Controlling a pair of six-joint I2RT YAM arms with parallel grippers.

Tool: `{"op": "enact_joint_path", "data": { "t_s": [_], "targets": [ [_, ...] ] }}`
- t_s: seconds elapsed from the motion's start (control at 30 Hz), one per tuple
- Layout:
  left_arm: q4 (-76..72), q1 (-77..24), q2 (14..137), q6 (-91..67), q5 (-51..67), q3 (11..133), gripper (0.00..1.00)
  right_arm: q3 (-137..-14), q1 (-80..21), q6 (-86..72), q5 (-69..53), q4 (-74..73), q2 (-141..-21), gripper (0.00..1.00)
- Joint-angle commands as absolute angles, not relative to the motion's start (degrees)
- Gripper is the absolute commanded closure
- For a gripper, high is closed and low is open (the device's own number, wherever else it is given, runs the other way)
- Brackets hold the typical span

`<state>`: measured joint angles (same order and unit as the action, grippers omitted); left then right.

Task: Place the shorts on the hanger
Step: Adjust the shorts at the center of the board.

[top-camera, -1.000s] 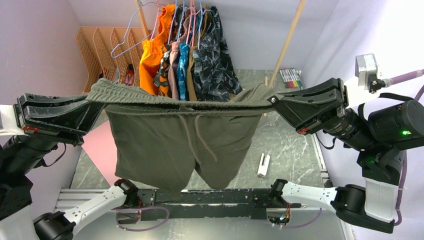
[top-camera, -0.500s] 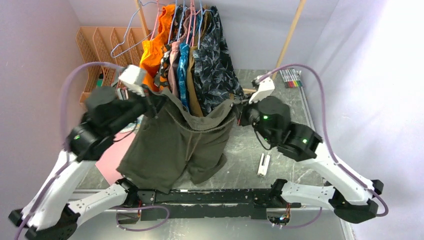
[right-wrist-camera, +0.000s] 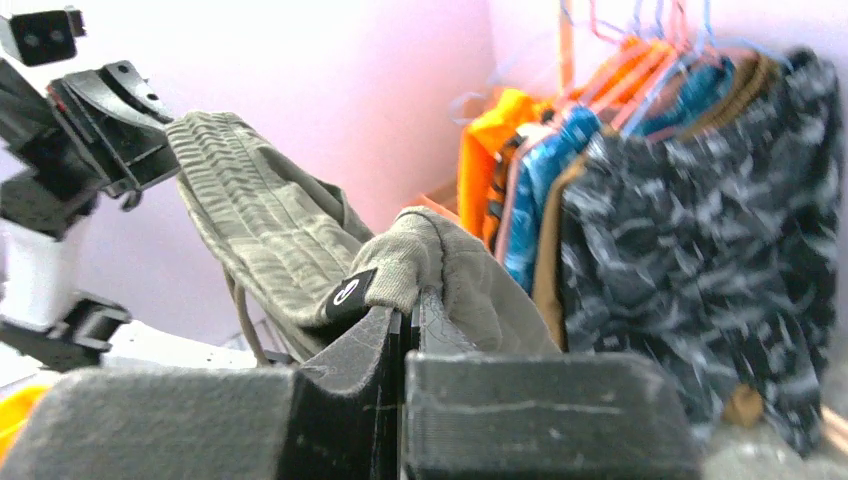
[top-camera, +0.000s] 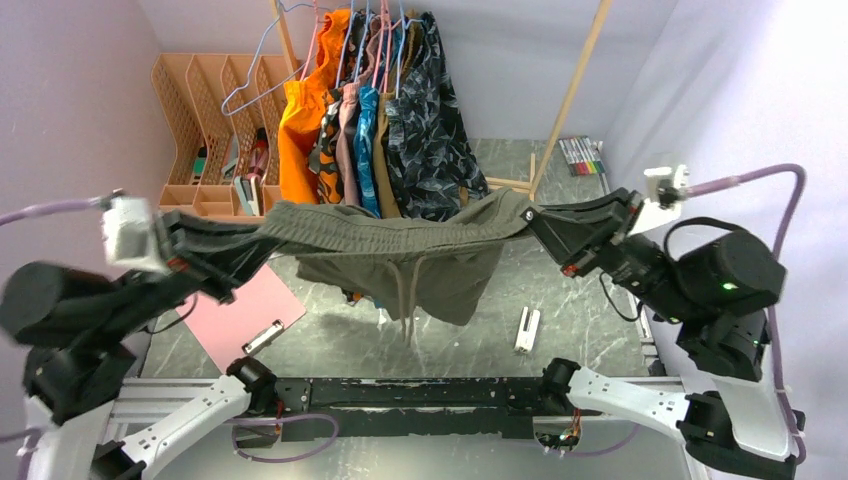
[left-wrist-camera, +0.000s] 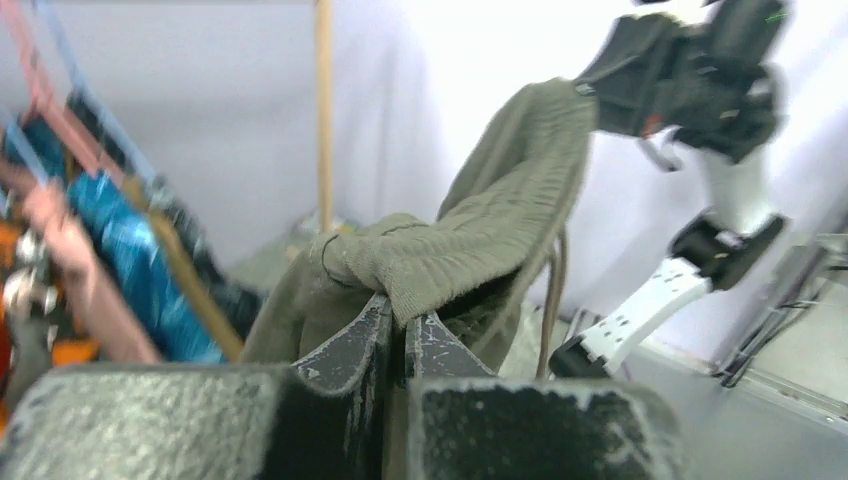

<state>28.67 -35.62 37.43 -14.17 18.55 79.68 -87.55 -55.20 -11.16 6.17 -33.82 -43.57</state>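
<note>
While left pincer (top-camera: 266, 238) and right pincer (top-camera: 535, 216) clench the shorts (top-camera: 400, 250), hung garments (top-camera: 400, 120) crowd just behind.

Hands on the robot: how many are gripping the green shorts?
2. The left hand pinches the left end of the shorts at the waistband; the right hand pinches the right end. No others visible.

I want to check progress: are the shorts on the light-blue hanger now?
No, the shorts are stretched by the waistband between the left gripper and the right gripper, while the hanger hangs bare behind them.
</note>
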Motion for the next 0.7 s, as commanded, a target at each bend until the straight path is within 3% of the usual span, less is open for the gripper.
{"op": "enact_joint_path", "data": {
  "t_s": [0.0,0.1,0.37,0.53,0.67],
  "targets": [
    [22.84,-35.51,35.92,-12.97,29.92,84.55,0.93,-90.32,-55.03,-8.44,-2.76,-30.14,-43.03,1.00],
    [23.64,-35.48,36.03,-12.09,28.53,86.35,0.93,-88.92,-55.11,-8.06,2.23,-27.83,-42.82,1.00],
    [22.77,-35.48,41.65,-10.72,19.46,76.56,0.93,-75.60,-55.14,-14.30,34.87,-25.60,-49.24,1.00],
    [19.79,-35.49,46.10,-14.73,12.55,66.24,0.93,-65.53,-54.66,-23.93,40.01,-25.70,-51.93,1.00],
    [18.05,-35.50,48.47,-19.95,-0.07,56.86,0.93,-56.93,-51.28,-30.79,37.10,-24.48,-53.66,1.00]
  ]
}}
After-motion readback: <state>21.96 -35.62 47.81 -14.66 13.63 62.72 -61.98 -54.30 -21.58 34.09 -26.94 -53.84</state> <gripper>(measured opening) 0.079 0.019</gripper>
